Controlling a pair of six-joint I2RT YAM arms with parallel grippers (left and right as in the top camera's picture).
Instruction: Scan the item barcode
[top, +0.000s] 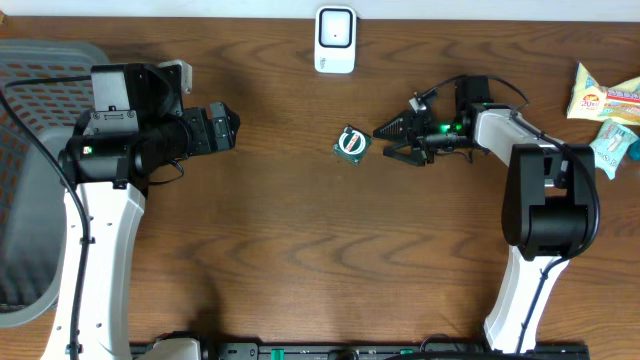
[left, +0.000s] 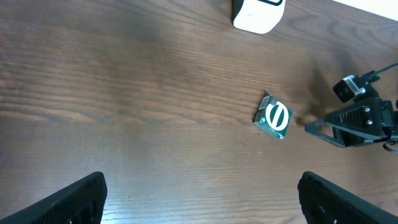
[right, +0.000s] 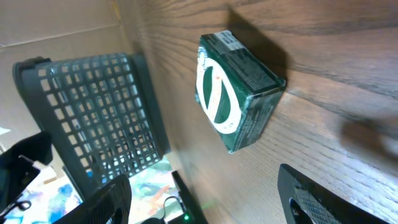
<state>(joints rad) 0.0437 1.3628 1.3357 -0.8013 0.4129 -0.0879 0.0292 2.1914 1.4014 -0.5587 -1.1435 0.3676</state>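
The little green box (top: 351, 142) lies on the wooden table (top: 300, 250) near the middle, and the white scanner (top: 335, 40) stands farther back. The right claw (top: 383, 142) sits just right of the box, spread open and not touching it, likely so it can grab the box for the scanner. The left claw (top: 232, 128) hangs far to the left, spread wide, holding nothing.

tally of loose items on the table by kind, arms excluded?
green box: 1
white scanner: 1
grey basket: 1
snack packets: 2, one yellow-white, one teal
blue item: 1
total: 6
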